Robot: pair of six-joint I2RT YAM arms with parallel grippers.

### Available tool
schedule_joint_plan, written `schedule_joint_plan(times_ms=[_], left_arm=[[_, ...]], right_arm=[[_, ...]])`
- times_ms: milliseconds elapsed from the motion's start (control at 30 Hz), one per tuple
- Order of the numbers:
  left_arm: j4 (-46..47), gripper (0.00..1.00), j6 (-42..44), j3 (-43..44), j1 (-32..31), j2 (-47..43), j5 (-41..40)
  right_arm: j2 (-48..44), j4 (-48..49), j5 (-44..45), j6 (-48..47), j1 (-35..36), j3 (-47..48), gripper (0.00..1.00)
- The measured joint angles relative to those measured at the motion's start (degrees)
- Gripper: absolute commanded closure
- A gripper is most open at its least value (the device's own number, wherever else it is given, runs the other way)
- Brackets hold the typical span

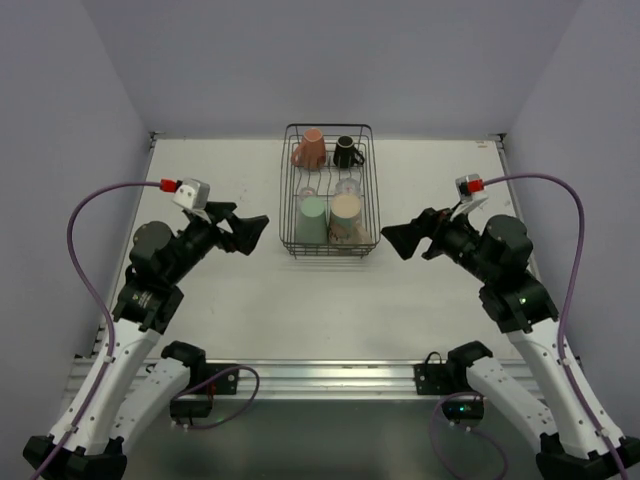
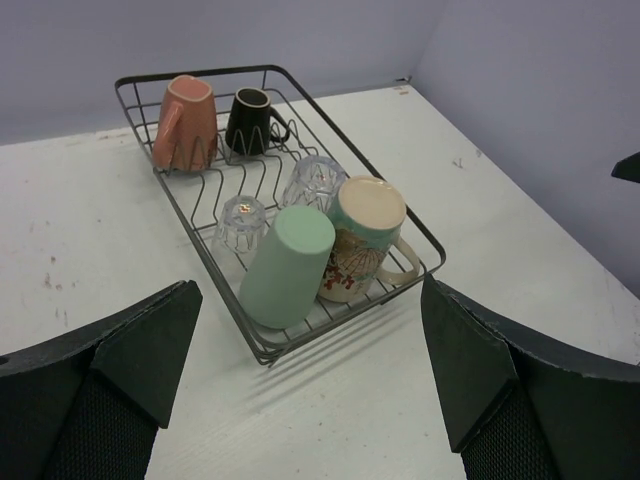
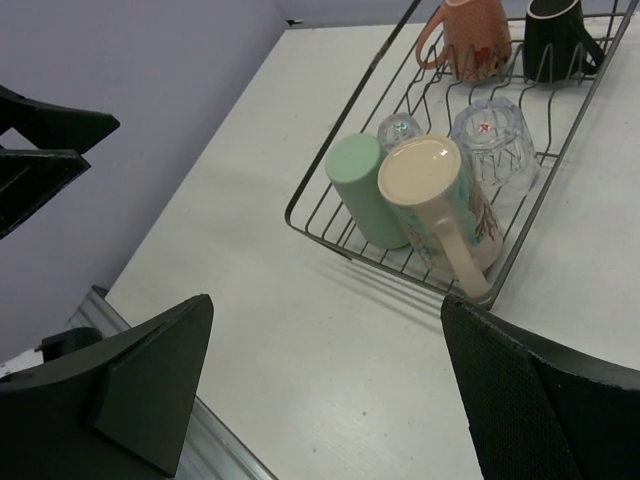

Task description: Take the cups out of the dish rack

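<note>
The dark wire dish rack [image 1: 283, 200] stands at the table's far middle. It holds a mint-green tumbler [image 1: 311, 218] and a cream patterned cup [image 1: 347, 215] standing upside down at the near end. Two clear glasses [image 1: 308, 190] [image 1: 348, 187] sit upside down in the middle. A salmon-pink mug [image 1: 310, 150] and a black mug [image 1: 346, 152] are at the far end. My left gripper [image 1: 258, 235] is open and empty left of the rack. My right gripper [image 1: 390, 245] is open and empty to its right. The left wrist view shows the rack [image 2: 360, 166] between my fingers [image 2: 150, 350], and so does the right wrist view [image 3: 355, 105].
Lilac walls close the table on the left, the far side and the right. A metal rail [image 1: 330, 375] runs along the near edge between the arm bases. Purple cables [image 1: 90, 210] loop from both wrists.
</note>
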Motion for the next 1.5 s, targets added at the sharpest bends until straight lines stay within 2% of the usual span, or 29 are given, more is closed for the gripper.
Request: schedule_joint_plan(times_ms=[333, 600, 733, 1133, 1500], left_arm=[[0.96, 0.00, 0.00, -0.33, 0.00, -0.26, 1.64], [1.79, 0.00, -0.02, -1.29, 0.00, -0.98, 2.10], [2.14, 0.00, -0.02, -1.44, 0.00, -1.27, 2.12], [2.16, 0.00, -0.02, -1.95, 0.00, -1.29, 2.16], [2.16, 0.00, -0.02, -1.95, 0.00, -0.48, 2.16]], right_arm=[[8.24, -2.78, 5.68, -3.78, 6.73, 5.81, 0.01], [24.35, -6.51, 14.43, -10.08, 12.13, 13.77, 0.01], [32.59, -8.13, 15.85, -13.09, 13.66, 17.05, 0.01], [49.92, -10.47, 21.99, -16.98, 14.36, 27.85, 0.01], [56.19, -11.63, 22.23, -18.38, 14.36, 30.64, 0.01]])
